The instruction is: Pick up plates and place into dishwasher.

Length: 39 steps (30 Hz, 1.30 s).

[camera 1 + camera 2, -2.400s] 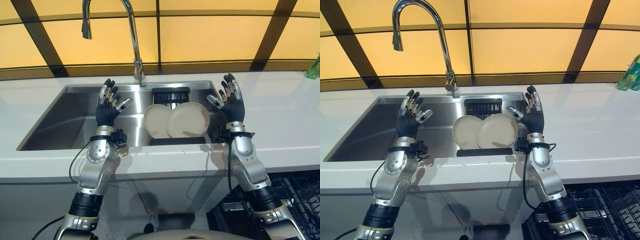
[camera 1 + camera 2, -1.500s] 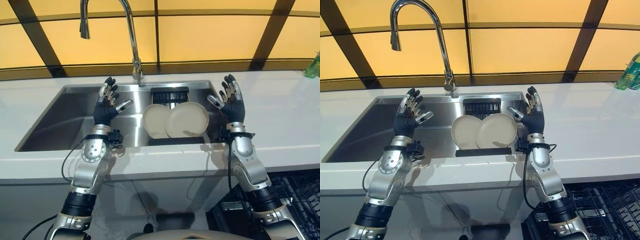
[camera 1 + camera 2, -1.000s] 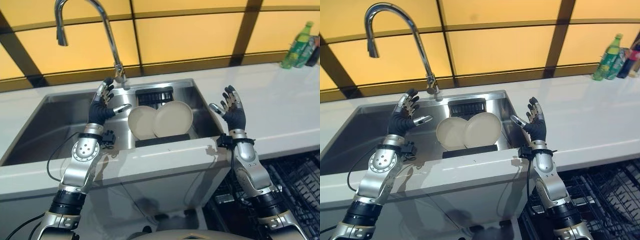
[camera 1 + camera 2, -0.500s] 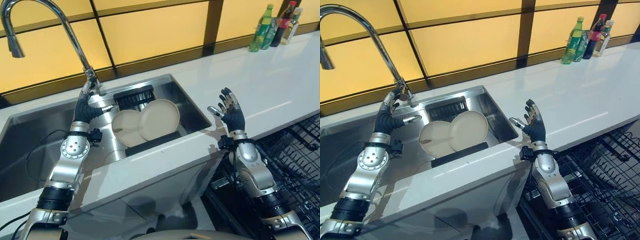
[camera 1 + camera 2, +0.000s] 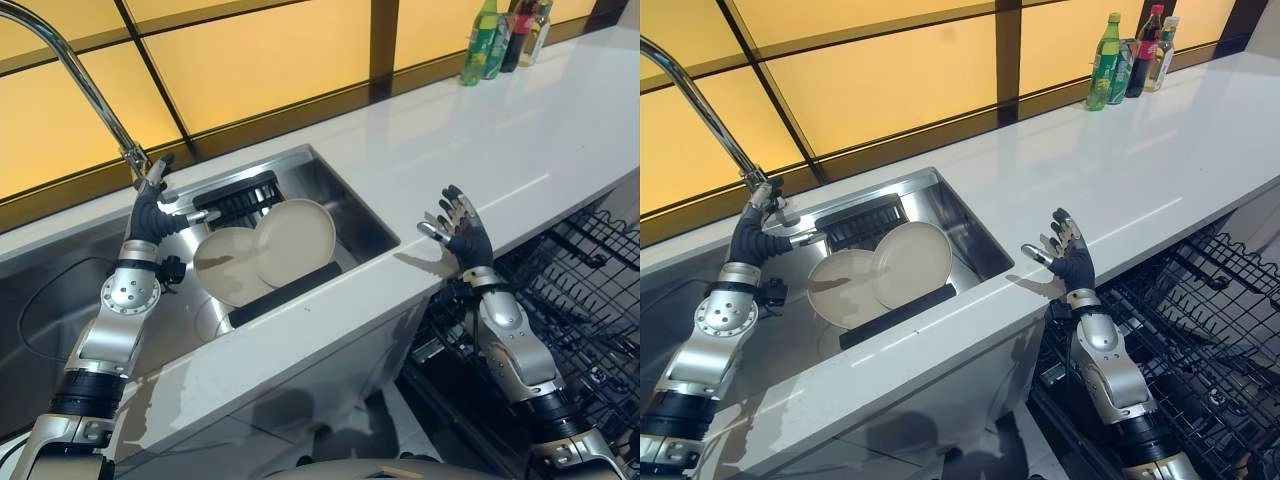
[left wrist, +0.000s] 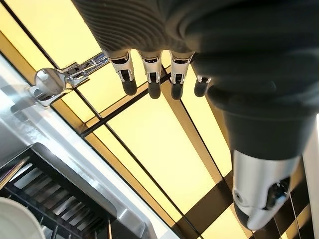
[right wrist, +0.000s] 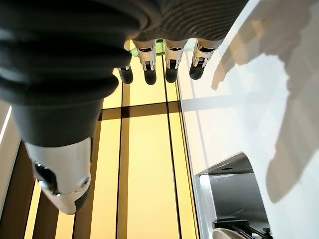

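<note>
Cream plates [image 5: 265, 250] lean in the steel sink [image 5: 345, 205] so I can grab them, and my left hand [image 5: 152, 212] and right hand [image 5: 460, 232] beside it are open, holding nothing.

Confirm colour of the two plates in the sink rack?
Both plates are plain cream, no pattern. Clearest in the right eye view.
</note>
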Available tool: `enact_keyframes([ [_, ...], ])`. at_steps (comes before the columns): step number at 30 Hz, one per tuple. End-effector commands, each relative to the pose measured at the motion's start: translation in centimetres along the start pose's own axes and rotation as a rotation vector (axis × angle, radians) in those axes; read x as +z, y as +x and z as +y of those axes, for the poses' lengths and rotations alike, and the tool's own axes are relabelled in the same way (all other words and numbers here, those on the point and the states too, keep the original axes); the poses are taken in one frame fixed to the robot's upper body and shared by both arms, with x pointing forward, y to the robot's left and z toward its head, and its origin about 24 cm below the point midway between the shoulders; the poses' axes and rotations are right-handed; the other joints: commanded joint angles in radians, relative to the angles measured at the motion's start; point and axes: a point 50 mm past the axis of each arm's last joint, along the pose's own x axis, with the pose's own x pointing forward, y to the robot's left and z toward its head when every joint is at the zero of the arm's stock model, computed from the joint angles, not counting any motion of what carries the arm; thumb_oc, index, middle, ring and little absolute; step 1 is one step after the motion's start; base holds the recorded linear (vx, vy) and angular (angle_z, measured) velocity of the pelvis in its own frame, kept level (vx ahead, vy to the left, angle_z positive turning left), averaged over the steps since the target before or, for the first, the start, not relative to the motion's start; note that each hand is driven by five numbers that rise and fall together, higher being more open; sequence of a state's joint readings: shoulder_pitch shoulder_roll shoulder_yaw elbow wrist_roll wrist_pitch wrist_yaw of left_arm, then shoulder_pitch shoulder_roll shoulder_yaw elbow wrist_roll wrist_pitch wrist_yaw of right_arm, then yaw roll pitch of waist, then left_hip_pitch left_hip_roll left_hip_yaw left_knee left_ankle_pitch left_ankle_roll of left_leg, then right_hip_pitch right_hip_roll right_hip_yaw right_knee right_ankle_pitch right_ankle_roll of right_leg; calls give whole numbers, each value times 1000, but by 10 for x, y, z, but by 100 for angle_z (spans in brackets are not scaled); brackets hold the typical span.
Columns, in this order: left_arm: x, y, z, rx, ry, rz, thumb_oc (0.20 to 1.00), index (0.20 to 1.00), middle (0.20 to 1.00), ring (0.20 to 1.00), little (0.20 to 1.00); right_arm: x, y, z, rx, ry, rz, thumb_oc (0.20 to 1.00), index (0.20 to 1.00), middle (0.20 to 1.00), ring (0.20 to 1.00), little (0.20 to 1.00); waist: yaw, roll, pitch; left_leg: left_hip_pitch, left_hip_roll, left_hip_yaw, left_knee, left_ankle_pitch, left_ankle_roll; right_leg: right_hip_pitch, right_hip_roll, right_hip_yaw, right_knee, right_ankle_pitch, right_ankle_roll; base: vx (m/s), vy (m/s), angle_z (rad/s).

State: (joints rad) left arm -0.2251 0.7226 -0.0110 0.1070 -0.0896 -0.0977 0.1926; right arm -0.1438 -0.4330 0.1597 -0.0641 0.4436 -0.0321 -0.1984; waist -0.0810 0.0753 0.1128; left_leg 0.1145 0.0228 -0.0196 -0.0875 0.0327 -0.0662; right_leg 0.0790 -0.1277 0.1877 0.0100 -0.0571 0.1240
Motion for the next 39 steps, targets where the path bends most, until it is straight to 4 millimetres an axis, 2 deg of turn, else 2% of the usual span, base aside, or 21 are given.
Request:
enact_keyframes([
  [1, 27, 23, 37, 96, 82, -125, 1000, 1000, 1000, 1000, 1000, 23, 0, -3, 12, -4, -109, 1000, 1000, 1000, 1000, 1000, -9, -19, 3, -53, -84, -38, 84, -52, 82, -116, -22, -20, 59, 105, 12, 39, 64, -15],
  [10, 9, 26, 27, 50, 117, -36, 1000, 1000, 1000, 1000, 1000, 21, -2, -2, 5, -15, -101, 1000, 1000, 1000, 1000, 1000, -26, -6, 25, -59, -97, -20, 102, -62, 88, -133, -30, -7, 74, 111, 27, 51, 42, -8],
  [15, 14, 26, 5, -202, 22, -61, 1000, 1000, 1000, 1000, 1000, 18, -6, -5, 7, -33, -87, 1000, 1000, 1000, 1000, 1000, -42, 2, 37, -71, -105, 1, 119, -69, 91, -148, -30, 10, 79, 121, 35, 44, 60, -16],
  [22, -3, 25, -10, -278, -19, 34, 1000, 1000, 1000, 1000, 1000, 18, -7, -9, 13, -59, -75, 1000, 1000, 1000, 1000, 1000, -63, 9, 58, -81, -114, 24, 139, -78, 95, -162, -26, 34, 88, 127, 37, 28, 55, -14],
  [27, 0, 24, -21, -356, -88, -2, 1000, 1000, 1000, 1000, 1000, 21, -8, -13, 20, -76, -82, 1000, 1000, 1000, 1000, 1000, -75, 14, 78, -106, -120, 38, 165, -83, 95, -188, -32, 51, 92, 143, 35, -6, 45, -13],
  [32, -4, 29, -20, -296, -93, 20, 1000, 1000, 1000, 1000, 1000, 27, -3, -13, 36, -102, -94, 1000, 1000, 1000, 1000, 1000, -88, 24, 106, -132, -125, 53, 184, -83, 92, -217, -33, 67, 96, 155, 35, -36, 63, -10],
  [39, -27, 29, -15, -162, -55, 139, 1000, 1000, 1000, 1000, 1000, 37, 1, -18, 36, -130, -123, 1000, 1000, 1000, 1000, 1000, -104, 33, 131, -155, -129, 69, 185, -73, 86, -241, -33, 83, 90, 163, 30, -36, 47, -13],
])
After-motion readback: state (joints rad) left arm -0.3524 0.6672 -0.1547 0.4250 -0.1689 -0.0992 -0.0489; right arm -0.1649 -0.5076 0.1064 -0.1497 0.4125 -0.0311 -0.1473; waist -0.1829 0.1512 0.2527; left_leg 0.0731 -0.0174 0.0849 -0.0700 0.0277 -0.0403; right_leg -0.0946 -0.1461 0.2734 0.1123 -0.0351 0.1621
